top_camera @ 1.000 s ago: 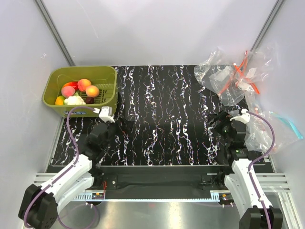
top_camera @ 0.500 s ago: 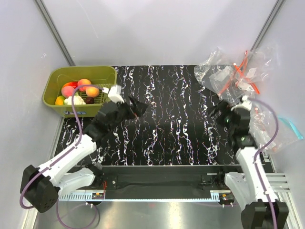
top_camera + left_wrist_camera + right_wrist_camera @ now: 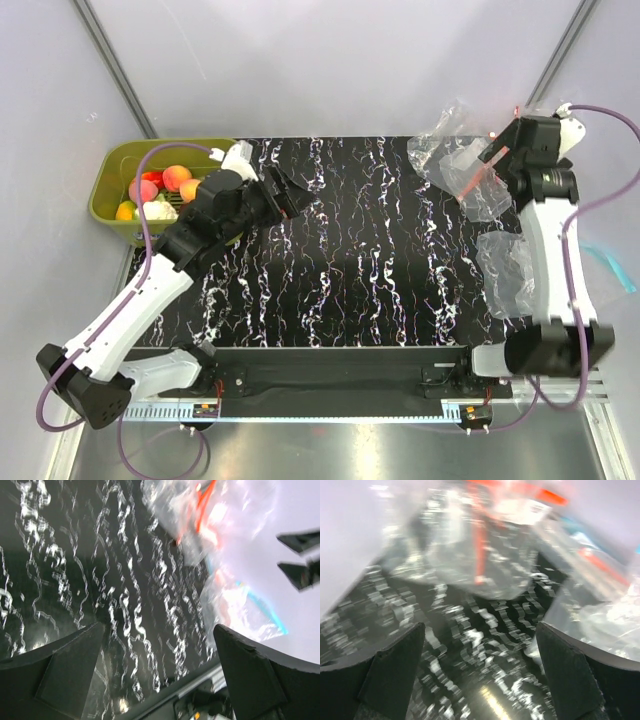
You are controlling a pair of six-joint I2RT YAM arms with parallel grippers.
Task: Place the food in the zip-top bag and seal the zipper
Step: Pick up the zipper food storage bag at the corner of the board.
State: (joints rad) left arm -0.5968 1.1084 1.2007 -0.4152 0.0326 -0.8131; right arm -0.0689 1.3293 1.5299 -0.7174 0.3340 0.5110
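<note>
Orange-pink round fruits of the food (image 3: 178, 177) lie in a green basket (image 3: 108, 180) at the back left; the dark plum is hidden. The clear zip-top bag (image 3: 455, 160) lies crumpled at the back right, its red-orange zipper (image 3: 480, 178) running slantwise. My left gripper (image 3: 285, 195) hangs open above the table, just right of the basket, holding nothing; its wrist view (image 3: 159, 627) looks across at the bag (image 3: 200, 515). My right gripper (image 3: 497, 158) is raised over the bag, open and holding nothing (image 3: 480, 625); the blurred zipper (image 3: 480, 550) shows beyond its fingers.
A second clear bag (image 3: 510, 270) with a light-blue strip (image 3: 610, 262) lies at the right edge, beside the right arm. A white cauliflower (image 3: 158, 211) and a red item share the basket. Black marbled tabletop (image 3: 360, 260); white walls surround it.
Both arms have risen from their low folded poses. The left gripper swung up and back beside the basket; the right climbed to the bags at the back right. Both jaws stayed open.
</note>
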